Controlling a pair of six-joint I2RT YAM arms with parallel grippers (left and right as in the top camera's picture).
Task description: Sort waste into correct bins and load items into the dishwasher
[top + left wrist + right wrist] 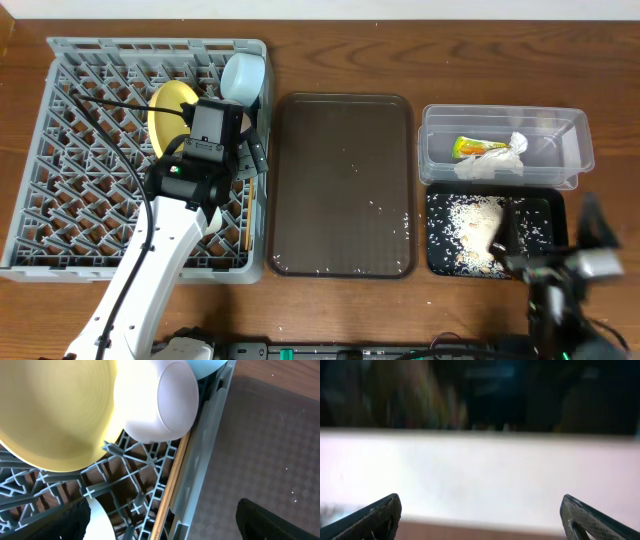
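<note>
Wooden tabletop (330,40) runs under everything, and we judge the job nearly done. On the grey dish rack (90,170) the yellow plate (170,110) stands on edge with the light-blue cup (243,75) just behind it. The chopsticks (172,480) lie along the rack's right wall. A white vessel (155,400) rests against the plate.

Across the table, the clear tub (575,135) holds the snack wrapper (475,147) and the tissue (495,162). The black tray (540,215) carries the heap of rice crumbs (470,225). What we see left over is a thin scatter of stray grains (405,220) on the brown serving tray (340,180).

Our left gripper (162,522) hovers over the rack's right side, jaws wide and empty. Our right gripper (480,502) is also spread wide, holding nothing, near the black tray.

Our left arm hides the white ware from above, so we cannot tell bowl from cup. A second white shape (100,520) is cut off at the wrist view's lower edge. Our right wrist view is a blur of pale wall and dark shapes
</note>
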